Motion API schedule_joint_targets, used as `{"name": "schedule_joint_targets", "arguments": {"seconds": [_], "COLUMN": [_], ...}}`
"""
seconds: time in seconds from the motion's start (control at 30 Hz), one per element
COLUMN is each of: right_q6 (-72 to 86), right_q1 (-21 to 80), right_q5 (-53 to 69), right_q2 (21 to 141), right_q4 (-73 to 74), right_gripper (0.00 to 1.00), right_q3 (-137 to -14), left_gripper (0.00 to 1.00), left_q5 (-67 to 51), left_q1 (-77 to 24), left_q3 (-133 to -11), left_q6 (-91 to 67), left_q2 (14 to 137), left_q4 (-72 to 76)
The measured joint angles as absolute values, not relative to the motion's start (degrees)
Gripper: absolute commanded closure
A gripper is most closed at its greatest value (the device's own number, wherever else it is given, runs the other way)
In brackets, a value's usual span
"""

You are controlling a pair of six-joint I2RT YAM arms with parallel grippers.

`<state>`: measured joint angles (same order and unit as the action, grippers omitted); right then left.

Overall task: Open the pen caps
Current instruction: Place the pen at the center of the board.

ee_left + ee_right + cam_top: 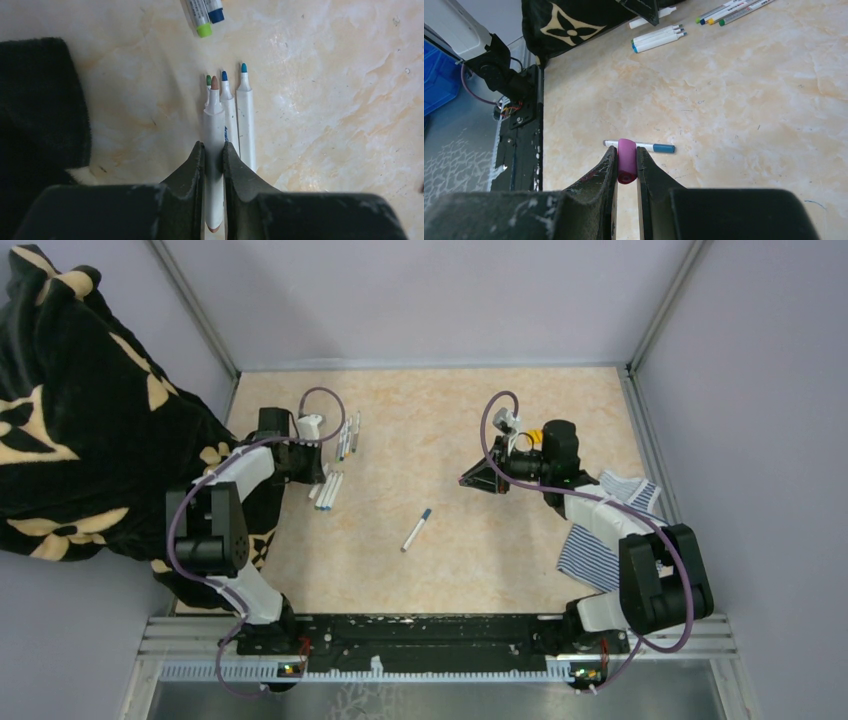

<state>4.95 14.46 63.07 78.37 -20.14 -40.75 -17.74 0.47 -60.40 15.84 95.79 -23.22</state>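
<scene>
1. Purple cylindrical plastic cap (pixel 626 167), off its pen, sits pinched tight in the right tool (pixel 626 151).
2. Left tool (pixel 214 150) clamps the uncapped white-barrelled marker (pixel 214 112) over the marbled table (pixel 325 125).
3. Next: release both, fetch the lone blue-ended pen (pixel 417 530).

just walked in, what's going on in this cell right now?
Two arms are taking caps off marker pens. The left hand is shut on a white pen whose brownish tip is bare. The right hand is shut on a purple cap, well away from it. Three uncapped pens lie by the left hand, capped ones sit beyond, and one pen lies alone in the middle of the table.
</scene>
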Motion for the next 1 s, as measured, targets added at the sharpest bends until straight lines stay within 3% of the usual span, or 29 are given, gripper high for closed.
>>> {"name": "schedule_joint_targets", "arguments": {"seconds": [1.0], "right_q6": [4.6], "right_q1": [14.5], "right_q5": [63.0], "right_q2": [78.0], "right_q4": [-20.2], "right_gripper": [1.0], "right_q3": [-40.8], "left_gripper": [0.84], "left_q5": [-20.1], "left_q1": [1.7], "left_q3": [-60.4], "left_q6": [14.7], "left_q2": [98.8], "left_q4": [-24.0]}}
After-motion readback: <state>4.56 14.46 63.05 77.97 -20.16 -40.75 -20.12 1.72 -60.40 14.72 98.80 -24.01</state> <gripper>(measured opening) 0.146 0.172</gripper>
